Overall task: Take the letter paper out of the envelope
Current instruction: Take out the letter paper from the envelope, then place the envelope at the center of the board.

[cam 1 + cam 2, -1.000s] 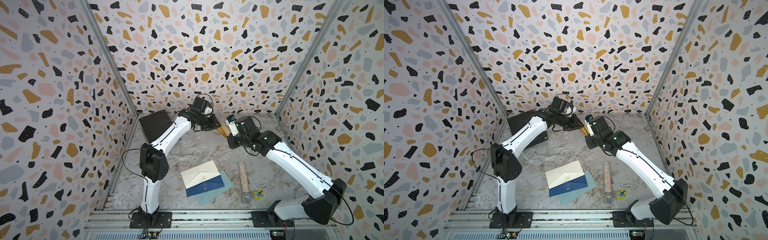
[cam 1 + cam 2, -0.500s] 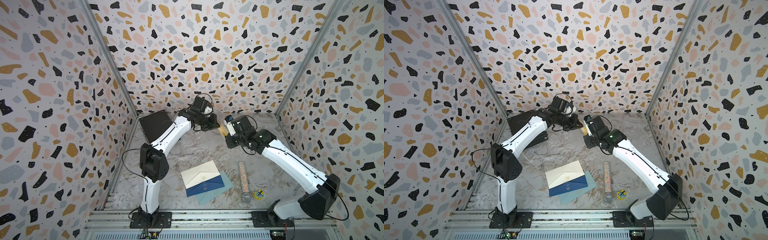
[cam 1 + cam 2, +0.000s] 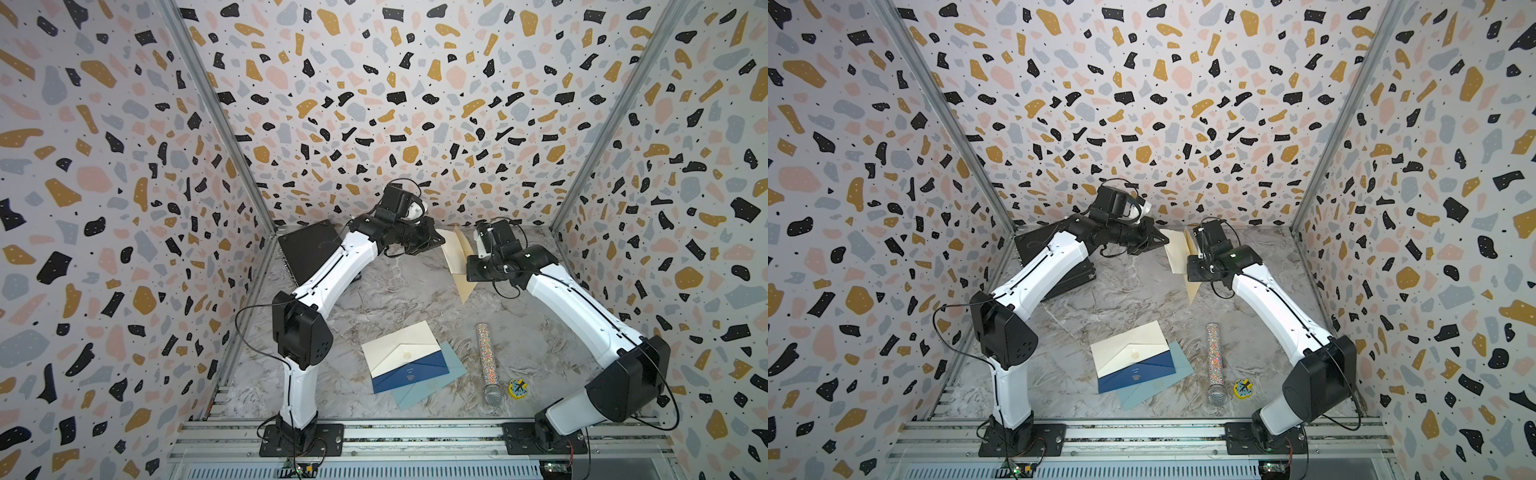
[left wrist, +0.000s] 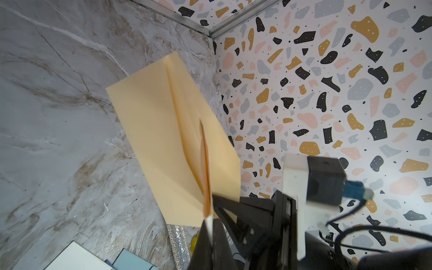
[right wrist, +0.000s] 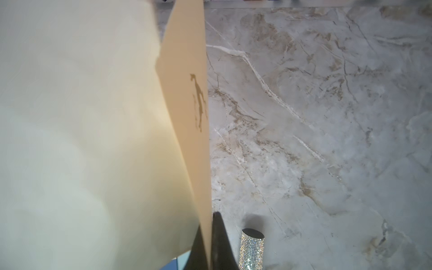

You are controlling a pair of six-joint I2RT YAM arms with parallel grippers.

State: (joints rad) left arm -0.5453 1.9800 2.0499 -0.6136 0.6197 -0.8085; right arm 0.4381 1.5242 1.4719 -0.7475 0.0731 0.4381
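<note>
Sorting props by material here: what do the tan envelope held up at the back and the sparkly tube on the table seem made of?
Tan envelope: probably matte paper or thin card; it is flat, thin-edged, without shine. Sparkly tube: a stiff cylinder wrapped in what looks like rhinestone mesh, tiny glinting facets in rows; its core is hidden.

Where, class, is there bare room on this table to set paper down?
Bare tabletop lies mid-table, between the held envelope and the envelope stack, and front-left, between the left arm and that stack. Crowded: front right, with glitter tube and yellow token.
</note>
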